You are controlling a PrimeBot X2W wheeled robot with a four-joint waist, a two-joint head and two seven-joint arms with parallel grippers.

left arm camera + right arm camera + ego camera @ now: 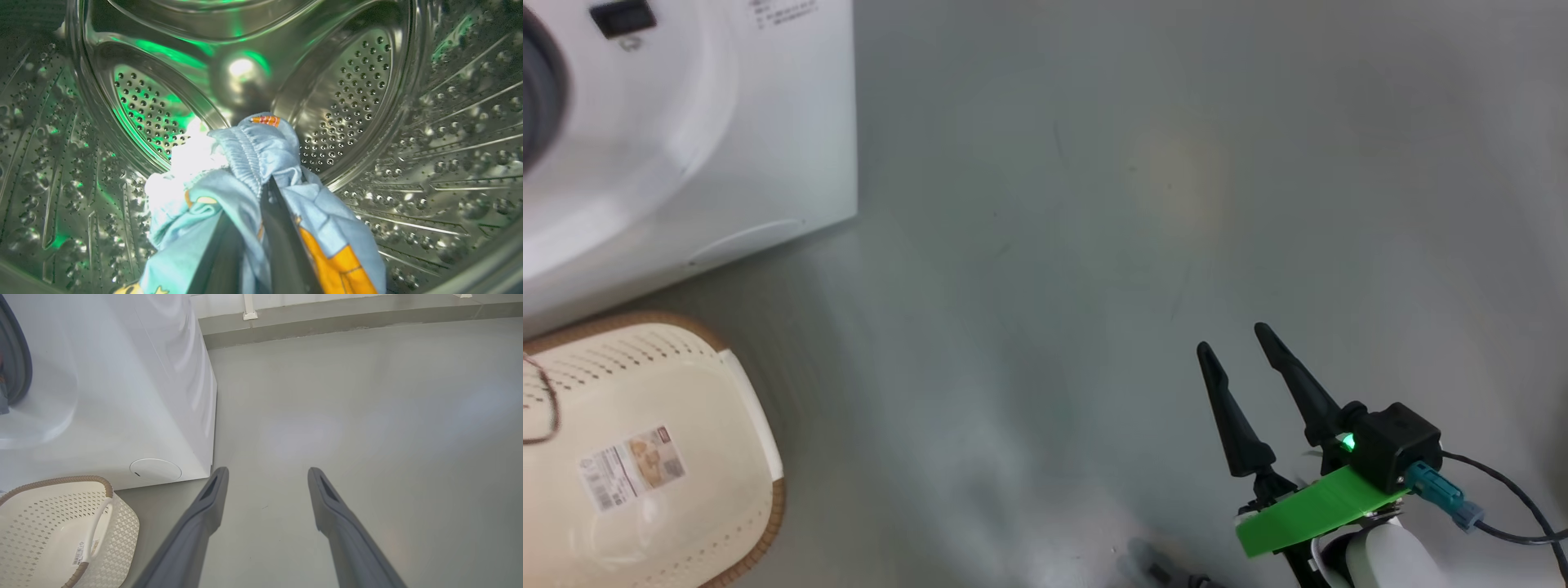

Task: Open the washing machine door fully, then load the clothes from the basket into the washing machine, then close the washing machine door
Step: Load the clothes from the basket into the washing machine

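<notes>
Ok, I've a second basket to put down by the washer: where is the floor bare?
Bare: the grey floor right of the washing machine, out to the open right gripper. Crowded: in front of the machine, where the basket sits near its base. In the drum, the left gripper holds the clothes; the steel around them is bare.

The drum [351, 94] is shiny perforated steel, the clothes [261, 147] soft cloth, the basket [24, 522] matt plastic.

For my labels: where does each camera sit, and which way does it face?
Head: from above, down at floor, washer, basket; open right claw shows.
Left wrist: inside drum, facing its back; left claw shut on clothes.
Right wrist: faces floor beside washer; its open claw shows.
Shared: head and right wrist see washer, basket.
</notes>
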